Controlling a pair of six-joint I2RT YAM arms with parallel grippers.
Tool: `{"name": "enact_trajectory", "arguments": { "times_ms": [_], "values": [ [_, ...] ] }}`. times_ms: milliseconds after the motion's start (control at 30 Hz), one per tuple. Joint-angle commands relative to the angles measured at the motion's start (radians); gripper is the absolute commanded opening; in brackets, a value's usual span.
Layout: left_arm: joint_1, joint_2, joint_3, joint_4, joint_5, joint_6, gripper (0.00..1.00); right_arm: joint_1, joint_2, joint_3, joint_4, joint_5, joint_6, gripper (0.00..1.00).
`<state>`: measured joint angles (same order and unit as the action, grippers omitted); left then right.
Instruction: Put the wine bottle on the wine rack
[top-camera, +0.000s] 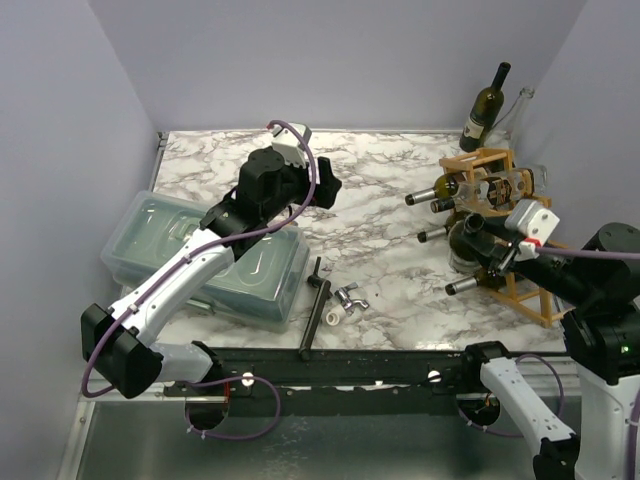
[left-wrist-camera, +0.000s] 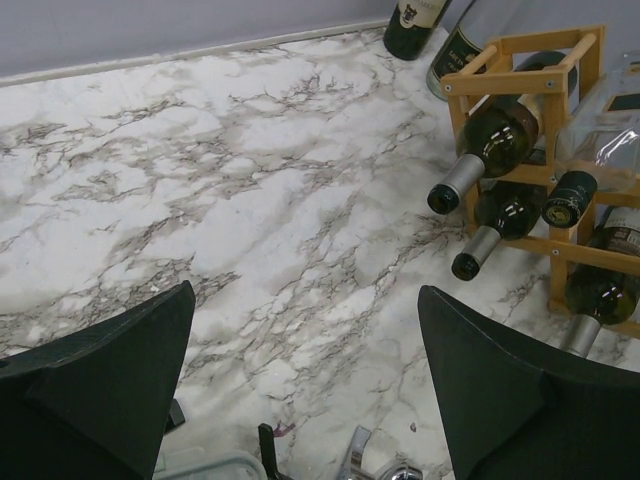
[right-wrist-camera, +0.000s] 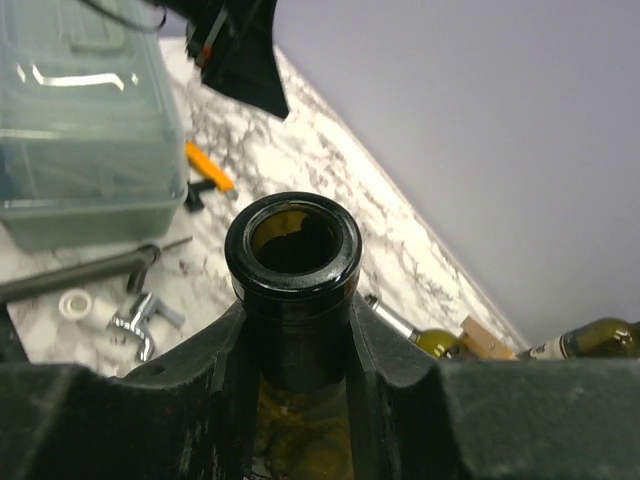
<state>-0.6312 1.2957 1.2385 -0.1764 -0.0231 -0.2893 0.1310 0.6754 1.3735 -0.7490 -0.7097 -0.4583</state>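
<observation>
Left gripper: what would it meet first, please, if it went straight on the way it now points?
Probably the bare white-and-grey marble-patterned tabletop, though depth is unclear; the light-brown wooden wine rack stands right of the line of the left gripper.

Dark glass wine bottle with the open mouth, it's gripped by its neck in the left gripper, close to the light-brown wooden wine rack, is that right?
Not quite: the right gripper, not the left, grips the neck of the dark glass wine bottle, as the right wrist view shows. The left gripper stands open and empty. The rest holds: it is close to the light-brown wooden wine rack.
</observation>
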Motion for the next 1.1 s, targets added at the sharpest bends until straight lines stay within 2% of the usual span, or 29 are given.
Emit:
{"name": "enact_trajectory", "arguments": {
  "times_ms": [0, 133, 333, 733, 1067],
  "values": [
    [-0.015, -0.011, 0.028, -0.023, -0.05, 0.028, 0.94, 0.039, -0.032, 0.032, -0.172, 0.072, -0.234, 0.0],
    [-0.023, 0.0, 0.031, -0.027, -0.051, 0.031, 0.94, 0.077, -0.033, 0.03, -0.296, 0.081, -0.333, 0.0],
    [-0.028, 0.008, 0.033, -0.032, -0.065, 0.039, 0.94, 0.113, -0.067, -0.023, -0.375, 0.136, -0.414, 0.0],
    [-0.035, 0.051, 0.036, -0.042, -0.084, 0.055, 0.94, 0.181, -0.123, -0.095, -0.433, 0.244, -0.454, 0.0],
    [-0.044, 0.105, 0.052, -0.066, -0.101, 0.067, 0.94, 0.269, -0.146, -0.062, -0.46, 0.312, -0.461, 0.0]
  ]
}}
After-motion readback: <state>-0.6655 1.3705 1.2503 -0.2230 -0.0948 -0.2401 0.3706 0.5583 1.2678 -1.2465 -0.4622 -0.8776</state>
